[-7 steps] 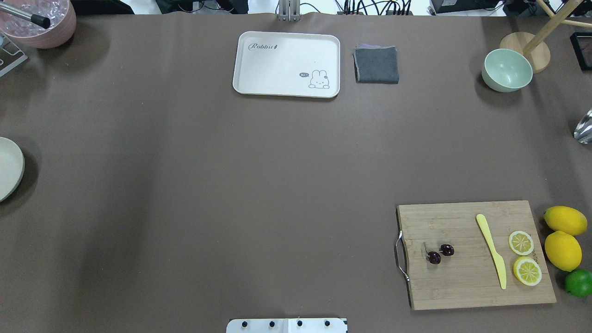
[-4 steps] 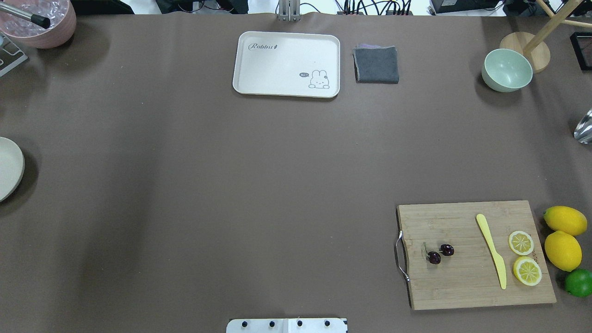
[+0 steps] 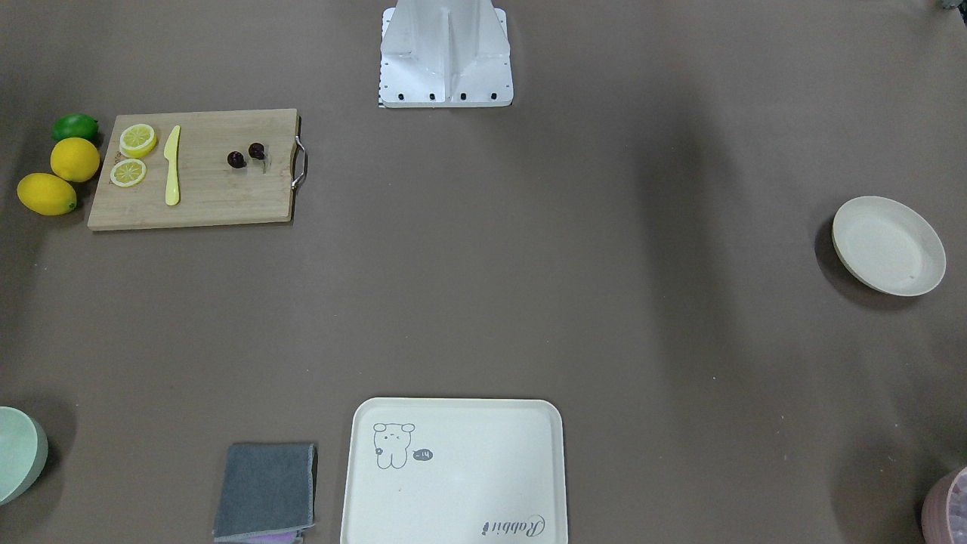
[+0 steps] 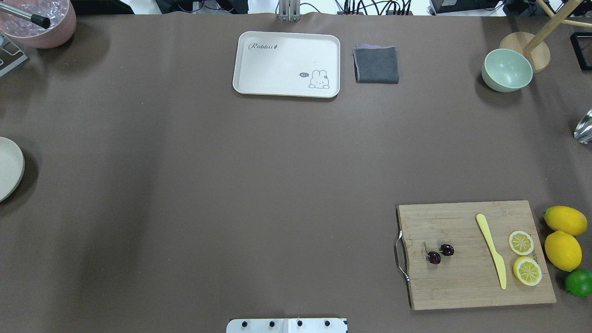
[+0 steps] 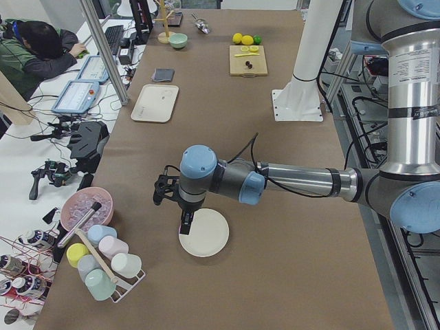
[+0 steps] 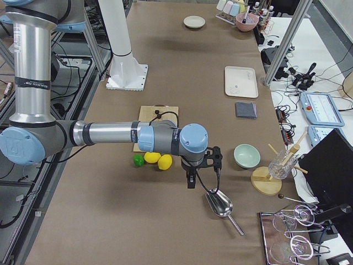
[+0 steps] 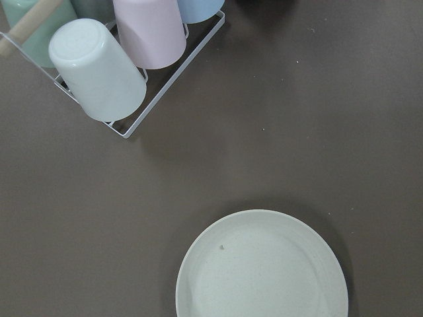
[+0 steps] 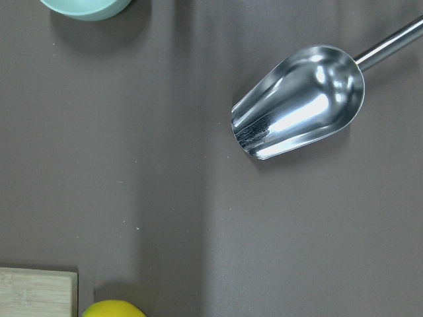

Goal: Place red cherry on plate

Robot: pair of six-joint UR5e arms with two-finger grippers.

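- The red cherry (image 4: 439, 253) is a pair of tiny, glossy, near-black spheres joined by thin stems. It lies on the cutting board (image 4: 476, 277), near the end with the metal handle (image 4: 400, 255), on the robot's right half of the surface (image 4: 259, 185).
- The pair's long axis runs roughly along the board's length, slightly skewed, and the stems point towards the handle.
- The right gripper (image 6: 191, 182) hangs off the board's other end, past the lemons (image 6: 159, 160) and beside a polished steel scoop (image 8: 301, 102). From there the cherry lies towards the robot's left, across most of the board. Only a side view shows this gripper, so whether its fingers are spread or pressed together cannot be told.
- The left gripper (image 5: 185, 221) hangs over the plate's (image 5: 204, 234) edge at the surface's far left end, well apart from the fruit. Its finger spacing likewise cannot be told.
- The right arm is judged the nearer one for the pick, and the carry then spans the whole surface.
- The plate is matte cream, round and shallow with a raised rim, and it is bare. The board is striped bamboo.
- The smooth, round fruit is likely to roll under a pinch.
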